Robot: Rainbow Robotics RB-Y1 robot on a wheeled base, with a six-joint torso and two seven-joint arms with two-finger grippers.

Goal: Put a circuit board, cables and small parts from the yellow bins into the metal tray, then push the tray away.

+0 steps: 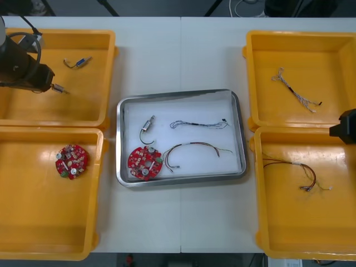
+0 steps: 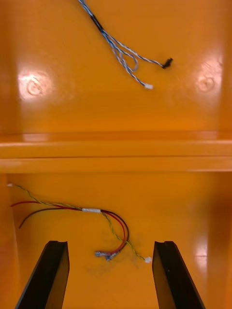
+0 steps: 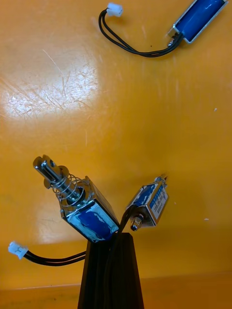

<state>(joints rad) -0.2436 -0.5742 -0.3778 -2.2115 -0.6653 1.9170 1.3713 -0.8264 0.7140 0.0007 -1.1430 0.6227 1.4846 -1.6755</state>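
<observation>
Left hand (image 3: 111,239) closed on the black leads of two small metal parts (image 3: 79,200) above a yellow bin (image 1: 83,100); right hand (image 2: 110,270) open, red and yellow cable (image 2: 92,210) just ahead of its fingers (image 2: 48,275). Metal tray (image 1: 181,179) with circuit board (image 1: 144,163) lies on the light surface (image 1: 183,50) between them.

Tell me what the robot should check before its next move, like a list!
1. Left tool gripping something: ok, shut on the black wires of two small metal parts in the far left yellow bin.
2. Only one part taken: not ok, two sit at its tips.
3. Parts lifted off the bin floor: cannot tell.
4. Room in the metal tray: ok, bare white floor shows around the things in it.
5. Right tool out of the way: ok, open over the red and yellow cable in the near right yellow bin.
</observation>
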